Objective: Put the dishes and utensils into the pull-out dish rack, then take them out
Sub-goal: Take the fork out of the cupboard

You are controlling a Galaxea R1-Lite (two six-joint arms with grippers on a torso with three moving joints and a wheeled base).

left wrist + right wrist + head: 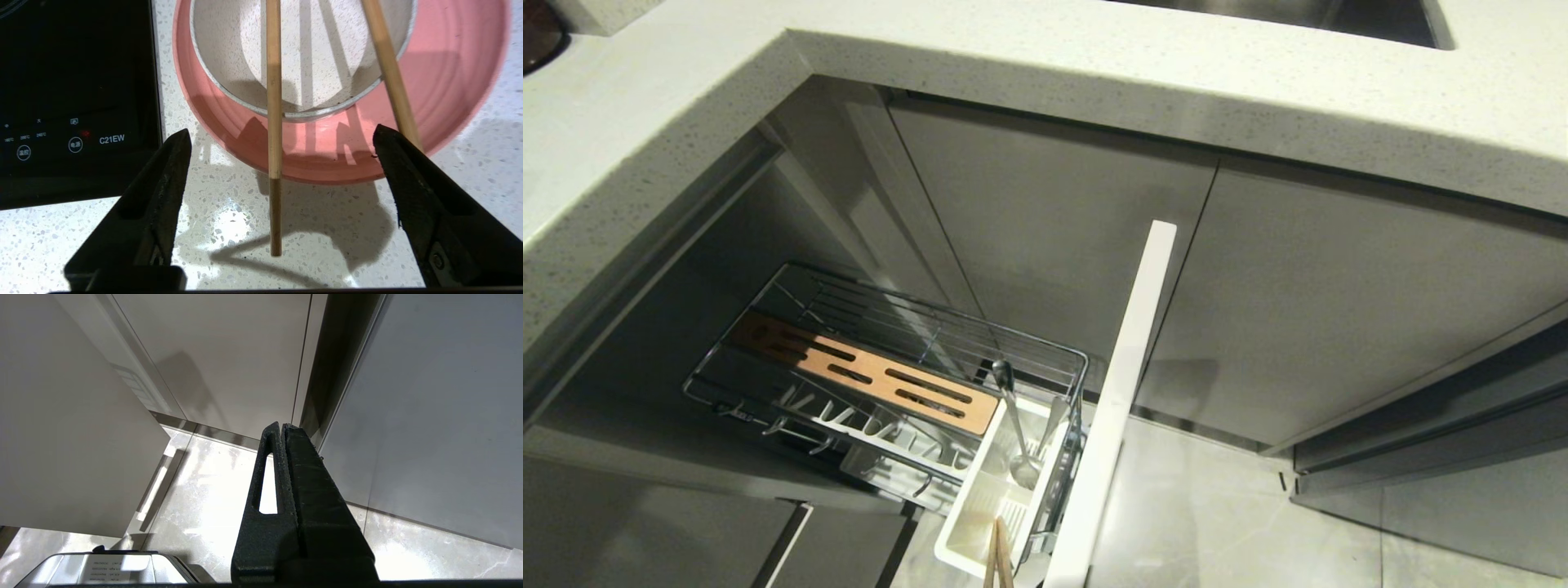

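A: Where is the left hand [282,141]?

B: Above the speckled white desk [229,212], its two black fingers [163,183] spread wide and gripping nothing. Two wooden chopsticks [274,122] lie across the off-white bowl [302,53], which sits on the pink plate [327,163]. One stick runs between the fingers and overhangs the plate's rim onto the desk; the other passes just beside the far finger. A black cooktop panel [73,102] lies next to the plate.

A: And the rack?

B: In the head view the pull-out dish rack [890,367] stands drawn out under the desk edge, its wooden slotted strip [874,376] bare. The white cutlery caddy [1005,490] holds metal utensils [1017,416] upright, and another pair of wooden sticks [998,559] shows at the bottom edge.

A: The right hand [282,426]?

B: Clenched, fingers pressed together on nothing, hanging low before the grey cabinet doors [429,416] above the tiled floor [204,498].
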